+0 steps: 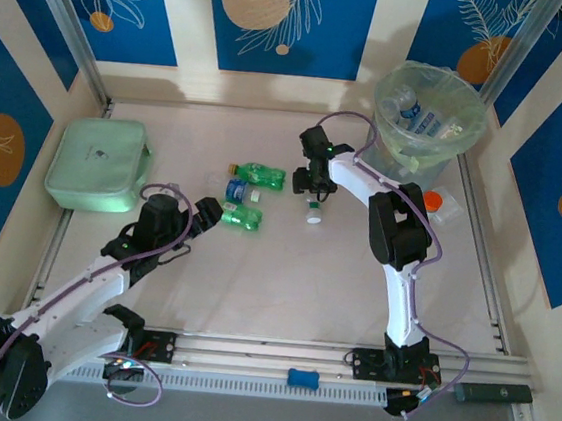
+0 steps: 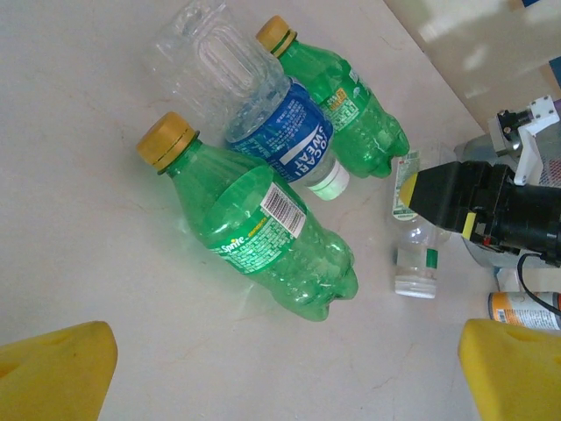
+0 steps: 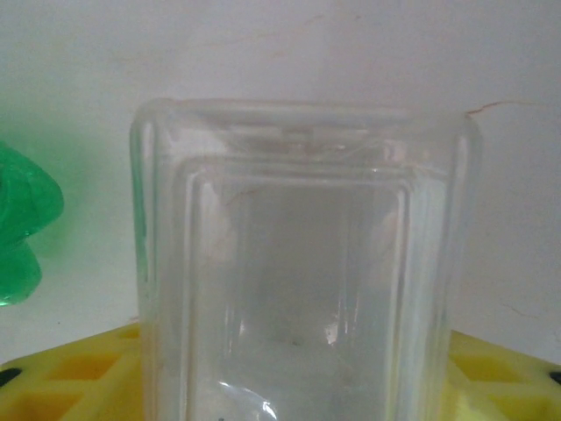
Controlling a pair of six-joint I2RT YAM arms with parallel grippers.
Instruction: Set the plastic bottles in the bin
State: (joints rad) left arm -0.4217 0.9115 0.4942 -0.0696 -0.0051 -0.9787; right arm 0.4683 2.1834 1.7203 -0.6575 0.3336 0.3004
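At the far right corner of the tabletop (image 1: 252, 298), seen from the top, stands the bin (image 1: 443, 152) with clear bottles lying inside it. Left of it the right gripper (image 1: 315, 196) points down at a small clear bottle (image 1: 314, 214) lying on the tabletop. Further left two green bottles (image 1: 262, 175) and a blue-labelled bottle (image 1: 235, 191) lie side by side, the left gripper (image 1: 218, 214) just beside the nearer green one. A mint-green box (image 1: 98, 163) sits at the far left

From the left wrist, the left gripper is spread wide, nothing between its yellow fingertips (image 2: 53, 373); the three bottles lie ahead, touching, the small clear bottle to their right

From the right wrist, the small clear bottle stands between the right gripper's yellow pads (image 3: 70, 377); whether they clamp it cannot be told
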